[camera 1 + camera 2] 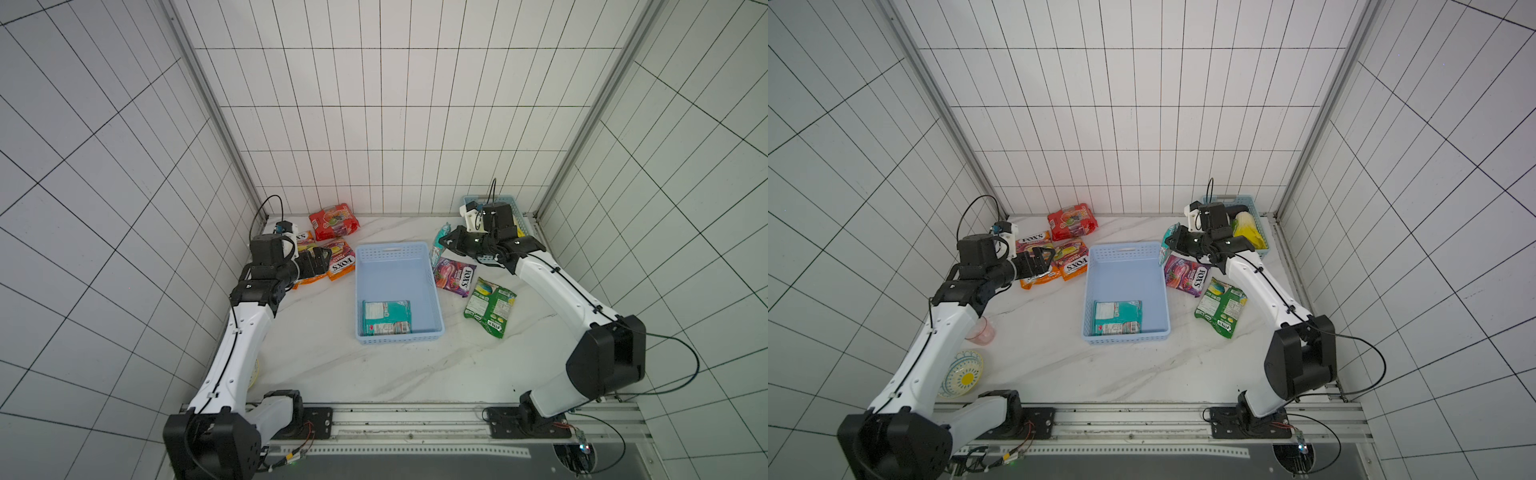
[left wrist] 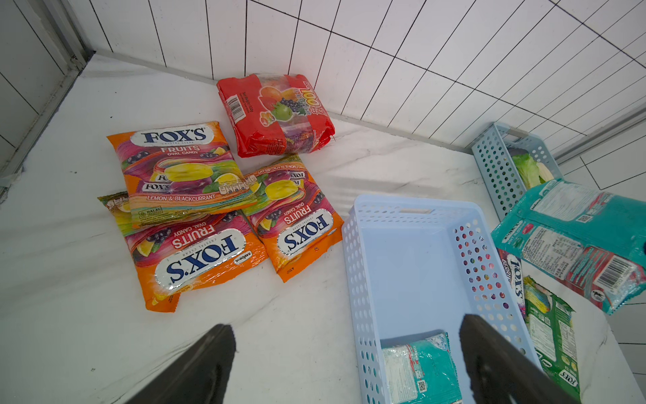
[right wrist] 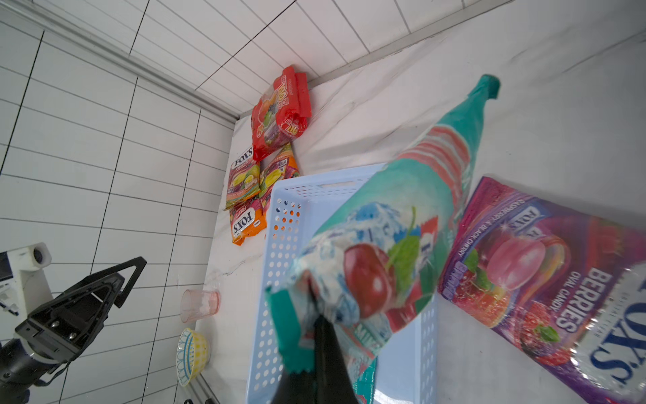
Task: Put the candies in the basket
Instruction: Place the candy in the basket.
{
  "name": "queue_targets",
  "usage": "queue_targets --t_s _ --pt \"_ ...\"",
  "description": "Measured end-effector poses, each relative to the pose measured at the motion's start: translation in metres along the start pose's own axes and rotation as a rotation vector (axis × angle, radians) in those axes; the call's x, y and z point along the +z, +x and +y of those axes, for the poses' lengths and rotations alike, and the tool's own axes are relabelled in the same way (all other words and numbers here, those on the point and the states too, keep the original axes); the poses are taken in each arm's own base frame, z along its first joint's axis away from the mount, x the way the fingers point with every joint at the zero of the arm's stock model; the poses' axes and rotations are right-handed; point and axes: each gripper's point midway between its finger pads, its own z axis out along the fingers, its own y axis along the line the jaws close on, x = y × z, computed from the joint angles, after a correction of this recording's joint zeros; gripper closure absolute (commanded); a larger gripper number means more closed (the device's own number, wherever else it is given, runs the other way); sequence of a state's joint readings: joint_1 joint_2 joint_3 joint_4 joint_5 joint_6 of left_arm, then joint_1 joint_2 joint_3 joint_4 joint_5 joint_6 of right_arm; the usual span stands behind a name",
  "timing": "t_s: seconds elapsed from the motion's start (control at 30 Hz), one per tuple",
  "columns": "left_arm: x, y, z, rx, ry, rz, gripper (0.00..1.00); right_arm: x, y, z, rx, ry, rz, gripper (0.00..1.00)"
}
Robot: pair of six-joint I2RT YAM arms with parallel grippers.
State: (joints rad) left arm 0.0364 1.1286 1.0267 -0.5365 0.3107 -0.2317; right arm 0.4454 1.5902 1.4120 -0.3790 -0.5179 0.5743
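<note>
The pale blue basket sits mid-table with one teal candy bag lying in its near end. My right gripper is shut on the edge of another teal bag, which hangs over the basket's far right corner. Purple and green bags lie right of the basket. Orange bags and a red bag lie to its left. My left gripper hovers open and empty over the orange bags.
A smaller slotted blue basket holding leafy vegetables stands in the back right corner, behind my right wrist. A pink cup and a patterned bowl stand at the near left beside my left arm. Tiled walls close in three sides.
</note>
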Motion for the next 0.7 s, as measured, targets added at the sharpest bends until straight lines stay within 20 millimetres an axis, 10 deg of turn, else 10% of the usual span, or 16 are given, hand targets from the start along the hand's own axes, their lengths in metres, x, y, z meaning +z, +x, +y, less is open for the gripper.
queue_targets --t_s 0.5,0.7 --pt "0.000 0.000 0.001 -0.002 -0.001 -0.001 0.02 0.013 0.022 0.081 -0.169 -0.106 0.114 1.00" --pt "0.000 0.000 0.001 -0.002 -0.002 -0.001 0.02 0.040 0.028 0.073 -0.160 -0.100 0.170 1.00"
